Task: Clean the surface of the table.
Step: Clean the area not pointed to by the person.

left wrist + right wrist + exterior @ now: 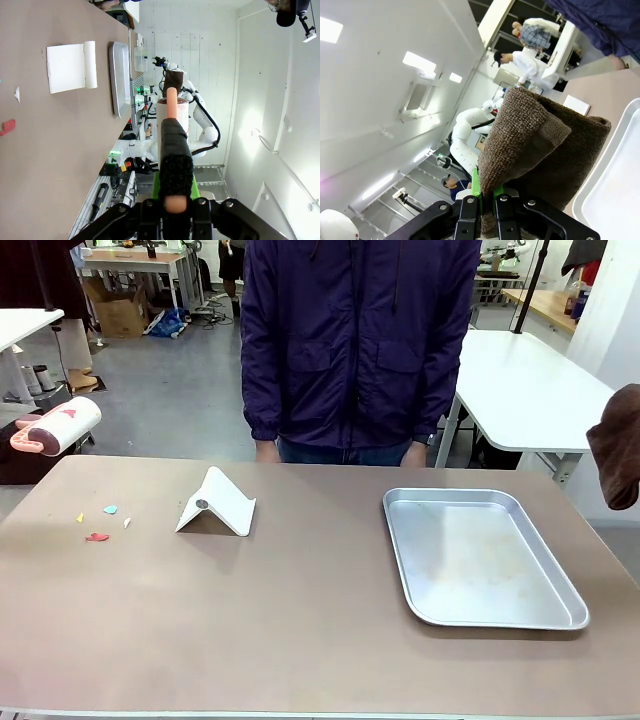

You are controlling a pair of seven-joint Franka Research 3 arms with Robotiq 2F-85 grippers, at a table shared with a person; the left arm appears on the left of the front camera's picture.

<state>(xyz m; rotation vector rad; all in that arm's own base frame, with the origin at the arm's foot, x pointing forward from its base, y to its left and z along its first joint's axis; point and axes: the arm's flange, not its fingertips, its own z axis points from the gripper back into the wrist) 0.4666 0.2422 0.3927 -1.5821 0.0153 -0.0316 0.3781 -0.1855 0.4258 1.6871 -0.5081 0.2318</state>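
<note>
Left gripper (pixel 172 165): jaws clamped tight on the pink handle of a lint roller (pixel 58 426), with the roll end pointing away from the wrist. Right gripper (pixel 487 195): pinched shut on a folded brown cloth (pixel 540 140), which bunches up over the fingers (two green pads show, one each side of it).

Both tools hang in the air off the table (pixel 300 630). The roller is past the far-left corner and the cloth is past the right end. Neither touches the top.

Table, as judged: rigid, flat, matte and fixed. There's nothing on it to take hold of, so contact goes through the tools. The roller should roll easily on it, and the cloth will likely drag a little on the matte finish.

On top:
- Small coloured paper scraps (pixel 100 523) lie near the left end, closest to the roller. They look light enough to stick to it.
- A white folded card stand (pixel 217 503) sits just beside the scraps, toward the middle.
- A metal tray (pixel 480 558) sits on the right half, near the cloth.

A person (pixel 355 340) in a dark jacket stands at the far edge.
</note>
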